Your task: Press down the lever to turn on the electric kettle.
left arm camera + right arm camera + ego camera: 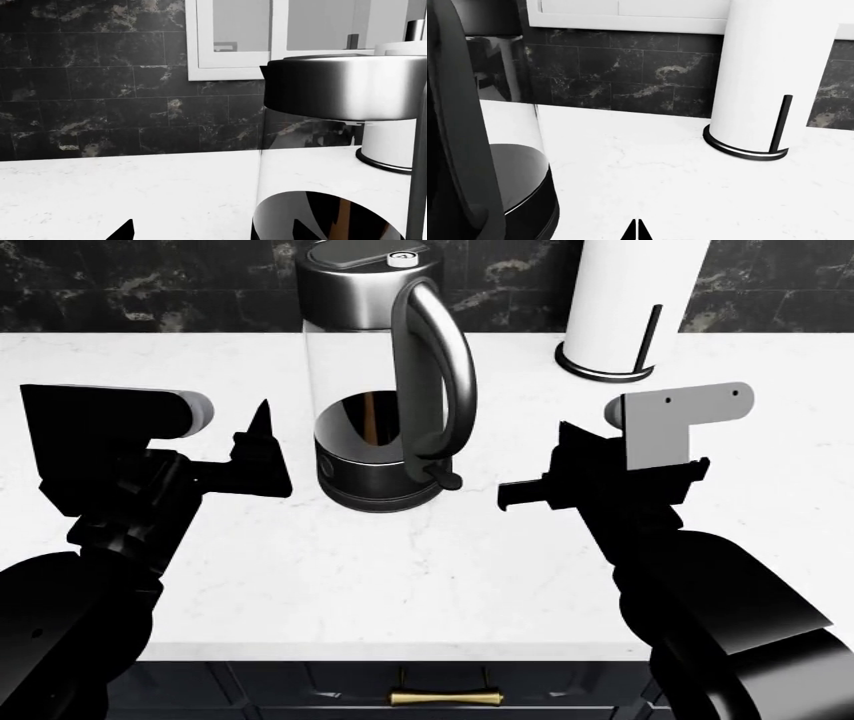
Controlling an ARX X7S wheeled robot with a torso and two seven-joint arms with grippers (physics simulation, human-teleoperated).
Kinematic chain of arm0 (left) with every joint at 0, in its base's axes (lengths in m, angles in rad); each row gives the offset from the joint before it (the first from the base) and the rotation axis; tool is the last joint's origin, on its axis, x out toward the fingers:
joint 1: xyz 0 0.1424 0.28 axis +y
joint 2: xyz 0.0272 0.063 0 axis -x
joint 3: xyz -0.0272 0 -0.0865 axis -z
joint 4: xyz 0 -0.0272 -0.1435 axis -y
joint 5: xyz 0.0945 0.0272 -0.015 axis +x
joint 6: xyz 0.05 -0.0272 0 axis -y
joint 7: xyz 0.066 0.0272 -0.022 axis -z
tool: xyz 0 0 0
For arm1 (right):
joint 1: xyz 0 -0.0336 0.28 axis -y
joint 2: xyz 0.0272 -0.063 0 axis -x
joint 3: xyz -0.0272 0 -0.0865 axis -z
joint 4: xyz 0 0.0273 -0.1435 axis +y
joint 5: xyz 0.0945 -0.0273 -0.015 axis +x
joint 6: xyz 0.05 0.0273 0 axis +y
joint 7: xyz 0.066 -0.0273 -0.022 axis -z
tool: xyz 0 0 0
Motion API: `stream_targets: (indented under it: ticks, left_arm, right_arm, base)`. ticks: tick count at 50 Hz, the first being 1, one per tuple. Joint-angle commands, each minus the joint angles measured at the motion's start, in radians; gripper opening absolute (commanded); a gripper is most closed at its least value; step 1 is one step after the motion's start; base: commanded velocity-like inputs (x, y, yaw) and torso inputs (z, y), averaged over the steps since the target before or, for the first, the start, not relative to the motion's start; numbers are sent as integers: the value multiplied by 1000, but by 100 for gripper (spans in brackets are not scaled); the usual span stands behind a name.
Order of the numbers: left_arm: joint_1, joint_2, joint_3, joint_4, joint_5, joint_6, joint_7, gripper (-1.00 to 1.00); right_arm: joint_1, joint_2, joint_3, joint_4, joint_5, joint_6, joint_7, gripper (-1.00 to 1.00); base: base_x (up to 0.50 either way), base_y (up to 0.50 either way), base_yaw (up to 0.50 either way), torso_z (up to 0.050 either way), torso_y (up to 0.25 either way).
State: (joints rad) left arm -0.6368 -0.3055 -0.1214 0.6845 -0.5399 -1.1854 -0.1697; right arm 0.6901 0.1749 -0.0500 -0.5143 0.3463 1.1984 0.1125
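The electric kettle point(374, 390) stands upright on the white counter, with a clear glass body, chrome lid and a looped chrome handle point(438, 370) facing me. The lever point(450, 480) is a small black tab at the foot of the handle. My left gripper point(271, 455) is open and empty just left of the kettle's base. In the left wrist view the kettle point(333, 90) fills the near side, beside the gripper point(213, 234). My right gripper point(515, 500) is shut and empty, a little right of the lever and apart from it. It shows in the right wrist view point(637, 231) beside the kettle point(520, 190).
A white paper-towel roll on a black wire stand point(627, 300) stands at the back right, also in the right wrist view point(774, 75). A black marble backsplash point(100, 80) and a white-framed window point(233, 35) lie behind. The counter's front edge point(400, 650) is near me.
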Motion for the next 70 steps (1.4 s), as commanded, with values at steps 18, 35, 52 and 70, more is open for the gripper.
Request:
stream_targets:
  ticks: [18, 35, 52, 70]
  left_arm:
    - [1, -5, 2, -2, -14, 2, -13, 100]
    - [2, -9, 4, -9, -20, 9, -18, 100]
    - [5, -11, 5, -8, -29, 10, -25, 100]
    - [5, -14, 16, -24, -29, 26, -30, 100]
  right_arm:
    - [19, 10, 12, -109, 162, 157, -91, -100]
    - [33, 12, -6, -116, 209, 227, -96, -100]
    - [76, -2, -38, -85, 238, 284, -76, -100]
    - [101, -21, -59, -37, 281, 296, -77, -100]
  base:
    - [0, 0, 0, 0, 0]
    - [0, 0, 0, 0, 0]
    - [0, 0, 0, 0, 0]
    - [0, 0, 0, 0, 0]
